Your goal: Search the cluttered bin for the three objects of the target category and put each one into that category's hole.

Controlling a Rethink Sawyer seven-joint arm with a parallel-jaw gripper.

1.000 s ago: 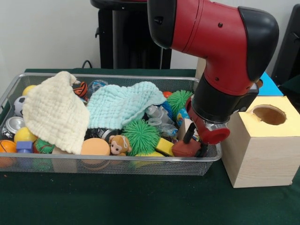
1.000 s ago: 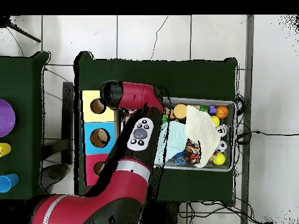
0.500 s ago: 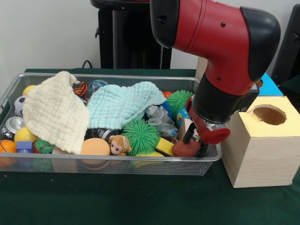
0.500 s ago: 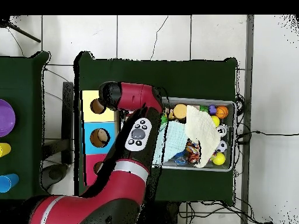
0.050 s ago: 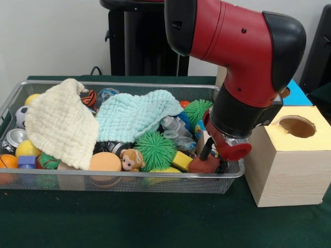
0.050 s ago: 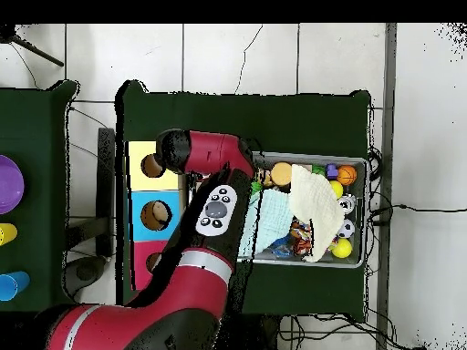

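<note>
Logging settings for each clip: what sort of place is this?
Likely a robotics lab, not a home: a red arm works over a mesh bin of toys beside a wooden box with a hole, on a green-covered table over a tiled floor.

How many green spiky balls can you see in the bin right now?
2: one spiky ball near the front middle beside the monkey toy, another farther back by the arm. The cloths may hide more.

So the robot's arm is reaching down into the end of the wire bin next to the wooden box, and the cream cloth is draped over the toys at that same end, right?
Not quite. The arm does reach into the bin beside the wooden box, but the cream cloth lies at the opposite end. The front view shows it.
</note>
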